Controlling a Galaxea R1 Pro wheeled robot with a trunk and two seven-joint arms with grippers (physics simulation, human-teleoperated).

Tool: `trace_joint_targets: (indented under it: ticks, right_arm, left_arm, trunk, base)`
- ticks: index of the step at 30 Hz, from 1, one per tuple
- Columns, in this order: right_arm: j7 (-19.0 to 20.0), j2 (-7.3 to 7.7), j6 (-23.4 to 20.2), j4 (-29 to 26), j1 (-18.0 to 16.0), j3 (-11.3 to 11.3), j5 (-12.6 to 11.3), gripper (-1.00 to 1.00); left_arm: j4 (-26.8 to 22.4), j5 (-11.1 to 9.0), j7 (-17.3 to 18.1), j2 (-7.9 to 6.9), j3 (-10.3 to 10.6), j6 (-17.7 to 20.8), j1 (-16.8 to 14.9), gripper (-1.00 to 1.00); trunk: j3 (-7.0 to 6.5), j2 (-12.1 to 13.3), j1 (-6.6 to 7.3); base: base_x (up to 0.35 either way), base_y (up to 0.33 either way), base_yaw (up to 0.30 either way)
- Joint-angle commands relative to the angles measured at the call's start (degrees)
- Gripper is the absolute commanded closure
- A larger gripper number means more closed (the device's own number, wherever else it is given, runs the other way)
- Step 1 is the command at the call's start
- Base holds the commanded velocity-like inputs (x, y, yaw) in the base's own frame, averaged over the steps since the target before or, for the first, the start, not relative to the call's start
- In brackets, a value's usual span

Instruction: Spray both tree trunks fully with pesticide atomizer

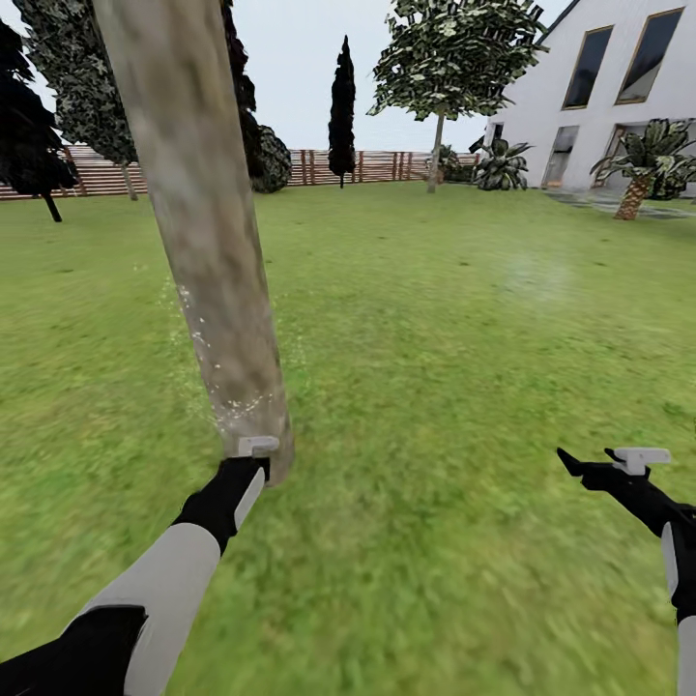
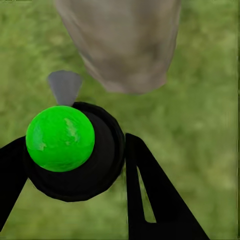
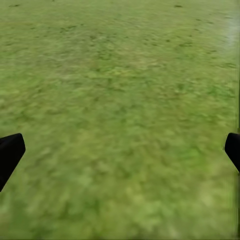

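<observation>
In the left wrist view the pesticide atomizer [image 2: 61,138], a dark round body with a bright green dot and a grey nozzle, sits between the black fingers of my left gripper [image 2: 75,150], which is shut on it. That gripper [image 1: 253,454] is held low against the base of a thick, leaning, mottled grey-brown tree trunk [image 1: 198,232], which also looms just past the nozzle [image 2: 125,45]. White specks of pesticide [image 1: 208,338] dot the lower trunk and drift beside it. My right gripper [image 1: 601,459] hangs open over the lawn to the right, nothing between its fingers [image 3: 120,155].
Flat green lawn [image 1: 435,367] stretches all around. A brown slat fence [image 1: 387,166] runs along the back with dark columnar trees [image 1: 341,106] and a leafy tree [image 1: 454,48]. A white house [image 1: 599,97] and a palm [image 1: 643,164] stand at the far right.
</observation>
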State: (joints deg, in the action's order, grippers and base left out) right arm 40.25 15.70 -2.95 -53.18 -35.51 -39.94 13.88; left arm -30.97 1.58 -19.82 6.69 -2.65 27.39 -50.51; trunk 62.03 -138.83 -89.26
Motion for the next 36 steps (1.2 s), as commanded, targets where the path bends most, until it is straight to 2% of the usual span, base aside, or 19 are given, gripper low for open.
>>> trace_joint_targets:
  ticks: [1, 9, 12, 15, 17, 20, 22, 25, 30, 32, 36]
  right_arm:
    - [0.00, -0.03, 0.03, 0.02, 0.00, 0.02, 0.01, -1.00]
    - [0.00, 0.00, 0.10, 0.15, 0.00, -0.02, 0.27, -1.00]
    - [0.00, 0.03, 0.06, 0.02, 0.00, -0.05, 0.23, -1.00]
    - [0.00, 0.03, 0.07, 0.01, 0.00, -0.05, 0.21, -1.00]
    - [0.00, 0.03, 0.08, 0.01, 0.00, -0.05, 0.19, -1.00]
    - [0.00, 0.03, 0.07, -0.05, 0.00, -0.12, 0.18, -1.00]
    - [0.00, 0.06, 0.06, -0.07, 0.00, -0.18, 0.18, -1.00]
    - [0.00, 0.12, 0.05, -0.08, 0.00, -0.22, 0.18, -1.00]
    - [0.00, 0.12, 0.05, -0.08, 0.00, -0.23, 0.18, -1.00]
    - [0.00, 0.12, 0.05, -0.08, 0.00, -0.23, 0.18, -1.00]
    - [0.00, 0.12, 0.05, -0.08, 0.00, -0.23, 0.18, -1.00]
  left_arm:
    - [0.08, 0.08, -0.03, 0.00, 0.00, -0.20, -0.02, 1.00]
    - [0.13, 0.06, -0.05, 0.00, -0.21, -0.32, 0.03, 1.00]
    - [-0.12, 0.08, -0.05, -0.01, -1.87, -0.32, 0.03, 1.00]
    - [-0.97, 0.09, 0.01, -0.01, -2.21, -0.25, 0.00, 1.00]
    - [-3.60, 0.08, 0.21, -0.01, -2.06, 0.52, -0.21, 1.00]
    - [-16.84, -0.03, 0.30, 0.29, -1.82, 13.60, -0.76, 1.00]
    - [-19.54, -0.03, 0.30, 0.77, -1.72, 15.90, -1.05, 1.00]
    - [-20.57, -0.02, 0.25, 1.18, -1.66, 23.05, -5.13, 1.00]
    - [-20.62, 0.05, 0.27, 1.23, -1.73, 29.47, -12.78, 1.00]
    - [-20.62, -0.03, 0.26, 1.27, -1.82, 29.93, -13.69, 1.00]
    - [-20.67, -0.09, 0.27, 1.33, -1.92, 30.09, -13.50, 1.00]
  trunk:
    - [0.00, 0.00, 0.00]
    - [0.00, 0.00, 0.00]
    - [0.00, 0.00, 0.00]
    - [0.00, 0.00, 0.00]
    - [0.00, 0.00, 0.00]
    - [0.00, 0.00, 0.00]
    - [0.00, 0.00, 0.00]
    - [0.00, 0.00, 0.00]
    - [0.00, 0.00, 0.00]
    - [0.00, 0.00, 0.00]
    - [0.00, 0.00, 0.00]
  base:
    - [0.000, -0.272, 0.000]
    - [0.060, -0.248, 0.002]
    - [0.047, -0.106, 0.206]
    - [0.004, -0.009, 0.272]
    - [0.001, -0.001, 0.276]
    - [0.000, 0.000, 0.075]
    - [0.000, 0.000, 0.009]
    - [0.000, 0.000, 0.001]
    - [0.000, 0.000, 0.000]
    - [0.000, 0.000, 0.000]
    - [-0.087, 0.000, 0.000]
